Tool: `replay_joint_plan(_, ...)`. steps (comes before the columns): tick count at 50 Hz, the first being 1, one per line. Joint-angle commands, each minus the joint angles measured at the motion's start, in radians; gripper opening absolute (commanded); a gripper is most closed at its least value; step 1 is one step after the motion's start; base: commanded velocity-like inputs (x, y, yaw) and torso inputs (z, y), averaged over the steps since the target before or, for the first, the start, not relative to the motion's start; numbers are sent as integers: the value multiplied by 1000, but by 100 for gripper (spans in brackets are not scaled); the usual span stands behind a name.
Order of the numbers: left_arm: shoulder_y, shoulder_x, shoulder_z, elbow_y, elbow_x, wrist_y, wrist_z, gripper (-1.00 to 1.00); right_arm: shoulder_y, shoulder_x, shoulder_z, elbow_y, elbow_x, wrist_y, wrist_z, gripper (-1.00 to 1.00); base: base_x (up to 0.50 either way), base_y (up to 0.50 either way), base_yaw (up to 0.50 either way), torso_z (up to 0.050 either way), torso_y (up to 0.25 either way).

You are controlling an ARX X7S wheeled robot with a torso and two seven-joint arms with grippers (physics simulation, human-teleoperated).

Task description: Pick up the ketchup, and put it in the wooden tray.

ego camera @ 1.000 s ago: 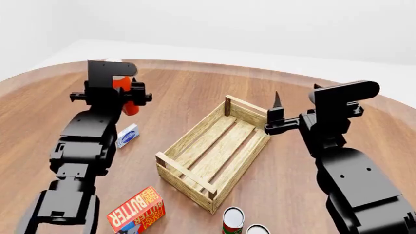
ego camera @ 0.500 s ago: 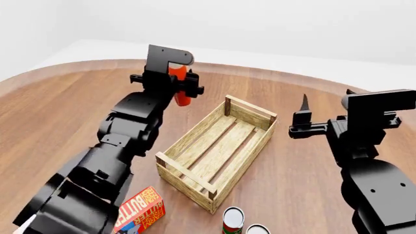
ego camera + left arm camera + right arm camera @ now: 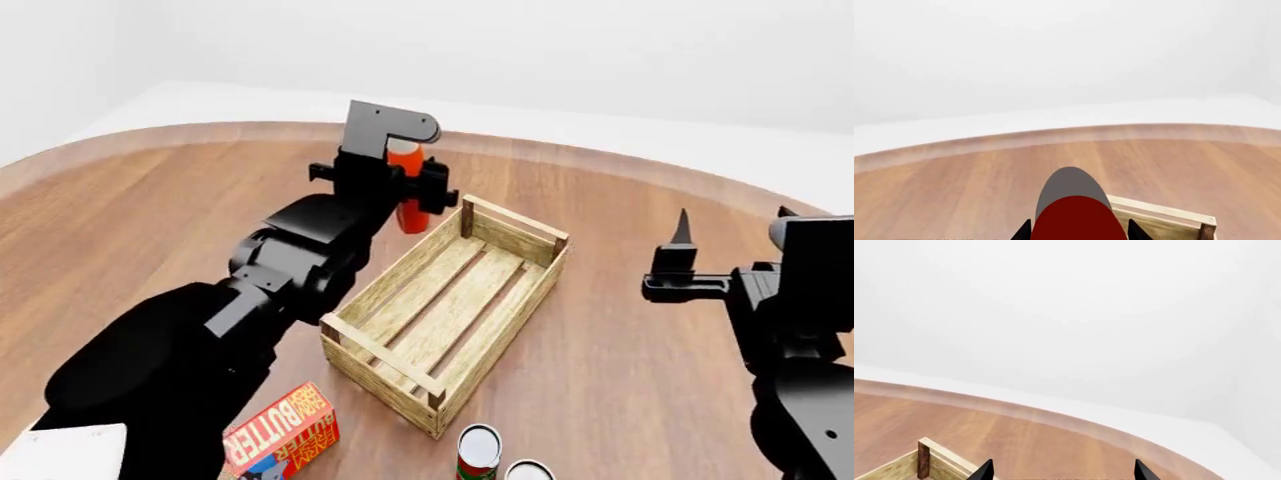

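Note:
My left gripper [image 3: 411, 190] is shut on the ketchup [image 3: 407, 190], an orange-red bottle held in the air just left of the far end of the wooden tray [image 3: 447, 305]. In the left wrist view the ketchup [image 3: 1077, 215] fills the space between the two fingertips, with a corner of the wooden tray [image 3: 1167, 220] just beyond it. My right gripper [image 3: 681, 255] is open and empty, to the right of the tray. In the right wrist view its tips [image 3: 1062, 472] stand wide apart with a tray corner [image 3: 921, 462] beside them.
A red-orange butter box [image 3: 283, 432] lies at the near left of the round wooden table [image 3: 134, 230]. Two small cans [image 3: 481, 450] stand near the tray's near end. A white object [image 3: 60, 450] shows at the lower left corner.
My left arm has carried the ketchup rightward, from the table's left side to beside the tray's far end. My right arm has drawn back to the right, away from the tray.

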Motion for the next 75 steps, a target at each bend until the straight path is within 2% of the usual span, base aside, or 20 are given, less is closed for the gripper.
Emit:
replay_joint_plan(1, -23, 2, 106, 47, -113, 5, -36, -100, -7, 21, 47, -23, 26, 36, 10, 100, 0, 0, 0, 0, 0)
replay_joint_plan(23, -22, 2, 104, 88, -85, -25, -77, -100, 31, 57, 89, 24, 55, 47, -20, 100, 0, 0, 0, 0, -24)
replay_joint_plan(48, -35, 2, 104, 94, -100, -40, -95, -100, 98, 66, 59, 151, 30, -9, -54, 100, 0, 0, 0, 0, -188)
replay_joint_plan(63, -55, 2, 107, 103, -121, -28, -104, -100, 115, 75, 65, 139, 45, 16, -52, 100, -1, 0, 0, 0, -189)
replay_joint_plan(75, -51, 2, 108, 98, -118, -21, -108, -100, 121, 79, 74, 111, 62, 46, -42, 100, -1, 0, 0, 0, -14)
